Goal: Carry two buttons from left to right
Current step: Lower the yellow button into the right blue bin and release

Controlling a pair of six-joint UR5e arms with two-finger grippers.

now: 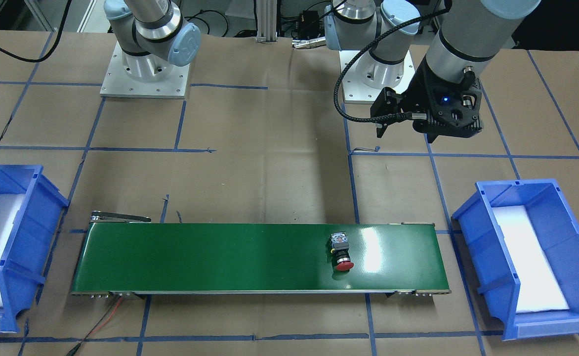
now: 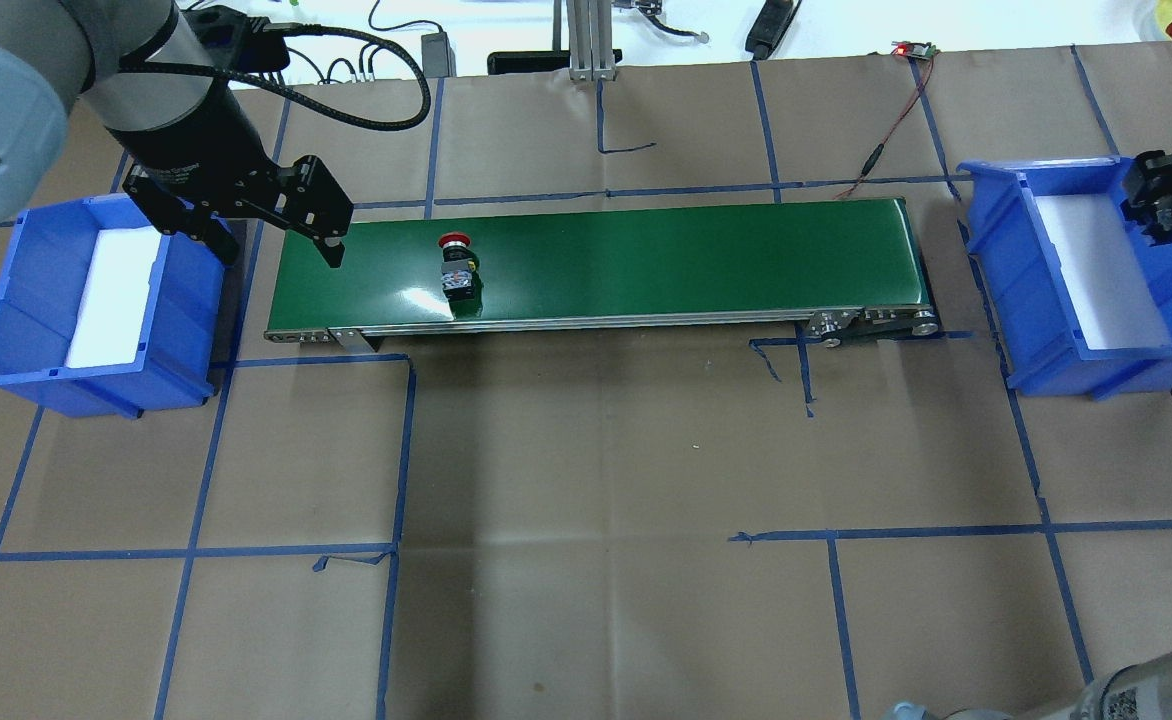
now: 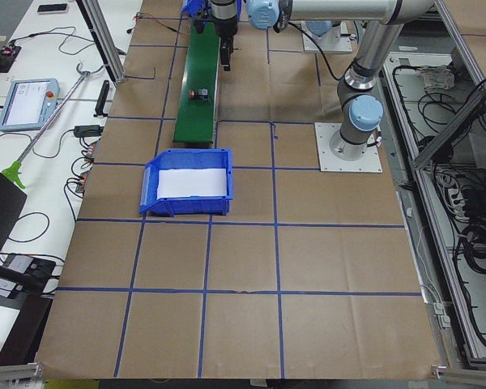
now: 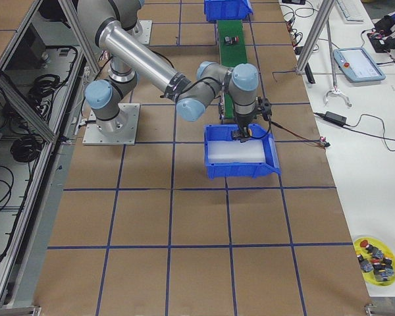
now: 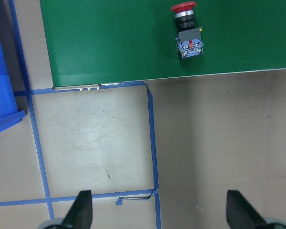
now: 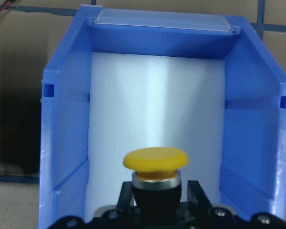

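Observation:
The red button (image 2: 458, 265) lies on its side on the green conveyor belt (image 2: 646, 260), near the belt's left end; it also shows in the left wrist view (image 5: 188, 29) and the front view (image 1: 340, 249). My left gripper (image 2: 271, 245) is open and empty, raised above the bare table on my side of the belt. Its fingertips (image 5: 81, 212) are spread wide. My right gripper (image 6: 157, 202) is shut on the yellow button (image 6: 155, 160), cap pointing forward, above the white foam of the right blue bin (image 6: 66, 138), which also shows in the overhead view (image 2: 996, 250).
Both bins are lined with white foam and hold no parts that I can see. A red and black wire (image 2: 891, 130) runs from the belt's right end to the back. A yellow dish of spare buttons (image 4: 376, 258) stands at the far table corner.

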